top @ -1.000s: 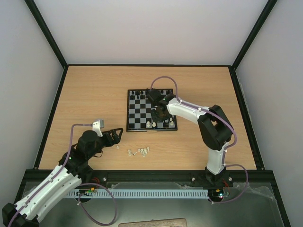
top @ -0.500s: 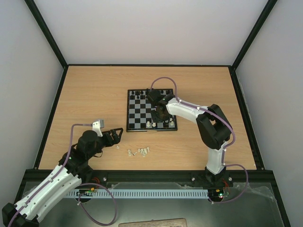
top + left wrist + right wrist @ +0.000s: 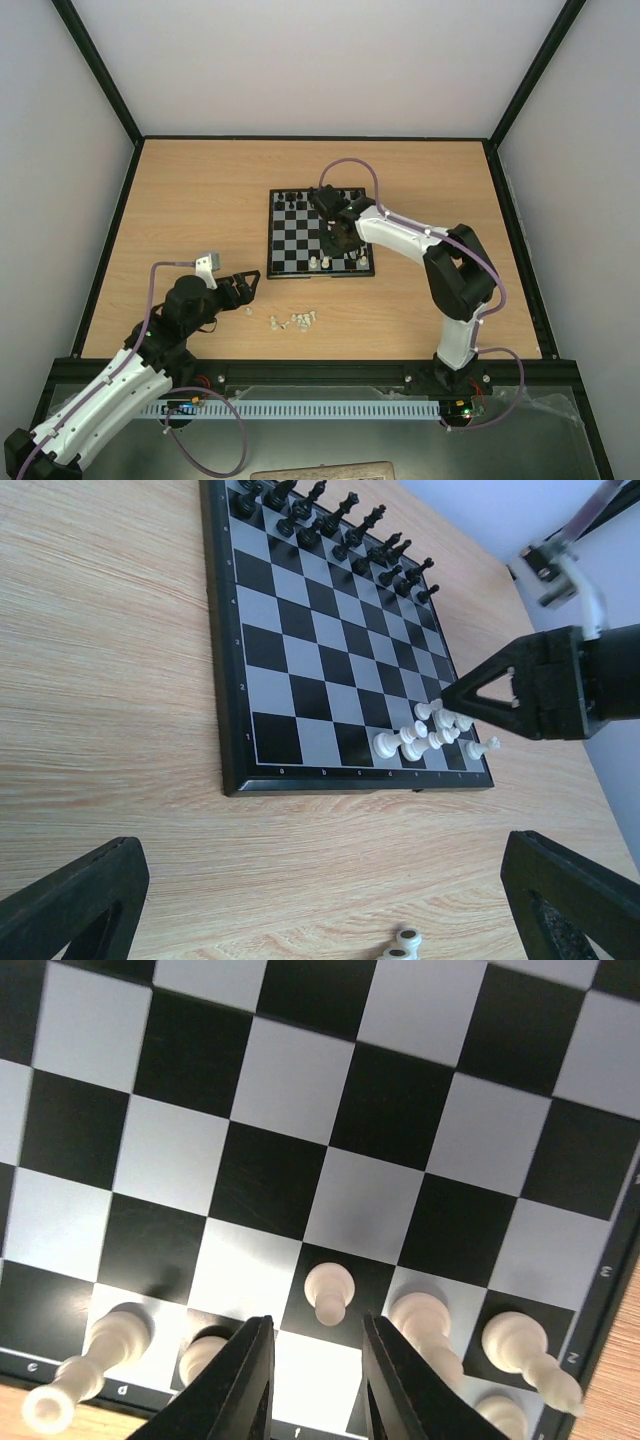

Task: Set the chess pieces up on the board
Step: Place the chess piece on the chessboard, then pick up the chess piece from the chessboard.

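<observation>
- R arm reaches over a small square chessboard (image 3: 290, 245) with black and pale checkered squares and a black border. It lies flat mid-way on the light wood-grain table (image 3: 200, 200).
- right gripper (image 3: 337, 240) is above the board's near-right part. Wrist view: black fingers (image 3: 240, 1380) slightly parted, clamping nothing.
- One tiny cream plastic pawn (image 3: 328, 1295) stands upright on a black square, at the mouth of the gap btw the fingertips. No contact visible on either side.
- More white plastic chess pieces (image 3: 430, 735) stand bunched in the near rows, right half of the board, approx. seven in L wrist view. Some are close beside the pawn.
- Small black chess pieces (image 3: 330, 525) stand lined up along the far two rows.
- left gripper (image 3: 245, 285) is low over the table, near-left, off the board and well apart from it. Fingers (image 3: 80, 900) spread wide, empty.
- Loose cream pieces (image 3: 295, 321) lie on the table btw the board and the arm bases. A single piece (image 3: 248, 311) lies just beside the L fingertips; can't tell the type.
</observation>
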Robot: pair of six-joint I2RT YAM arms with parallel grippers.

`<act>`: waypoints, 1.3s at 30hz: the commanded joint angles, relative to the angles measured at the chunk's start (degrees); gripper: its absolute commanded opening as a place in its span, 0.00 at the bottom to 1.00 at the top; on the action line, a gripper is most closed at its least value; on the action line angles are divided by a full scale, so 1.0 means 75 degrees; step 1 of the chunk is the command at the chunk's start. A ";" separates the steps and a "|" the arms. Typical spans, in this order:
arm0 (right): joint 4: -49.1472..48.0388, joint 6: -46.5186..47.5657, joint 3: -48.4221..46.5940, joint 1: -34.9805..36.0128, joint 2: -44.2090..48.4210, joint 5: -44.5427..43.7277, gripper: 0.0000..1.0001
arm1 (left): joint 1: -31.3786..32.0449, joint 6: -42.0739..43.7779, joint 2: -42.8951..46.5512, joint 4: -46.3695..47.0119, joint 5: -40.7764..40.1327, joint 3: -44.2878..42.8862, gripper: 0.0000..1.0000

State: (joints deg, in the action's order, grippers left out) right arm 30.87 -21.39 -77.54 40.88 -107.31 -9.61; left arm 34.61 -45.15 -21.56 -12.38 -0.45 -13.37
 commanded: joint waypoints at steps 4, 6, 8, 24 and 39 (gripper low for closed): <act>0.0435 0.0066 -0.0205 -0.0058 0.0334 -0.0379 0.26 | 0.0017 0.0055 -0.0182 0.0255 -0.0005 0.0073 0.99; 0.0441 0.0041 -0.0138 -0.0132 0.0325 -0.0446 0.26 | 0.0011 0.0053 -0.0185 0.0260 0.0001 0.0073 1.00; 0.0436 0.0025 -0.0042 -0.0238 0.0361 -0.0503 0.26 | 0.0017 0.0054 -0.0164 0.0219 -0.0015 0.0077 1.00; 0.0378 0.0051 0.0342 -0.0437 0.0437 -0.0394 0.30 | 0.0015 0.0043 -0.0324 0.0424 0.0013 0.0130 1.00; 0.0389 0.0027 0.0494 -0.0435 0.0315 -0.0291 0.24 | 0.0008 0.0066 -0.0464 0.0533 0.0048 0.0106 1.00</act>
State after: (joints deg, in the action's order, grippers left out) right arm 31.40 -21.21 -74.83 37.78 -105.16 -12.21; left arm 34.61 -45.17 -24.93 -9.69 -0.36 -13.10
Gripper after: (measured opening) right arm 0.240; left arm 0.994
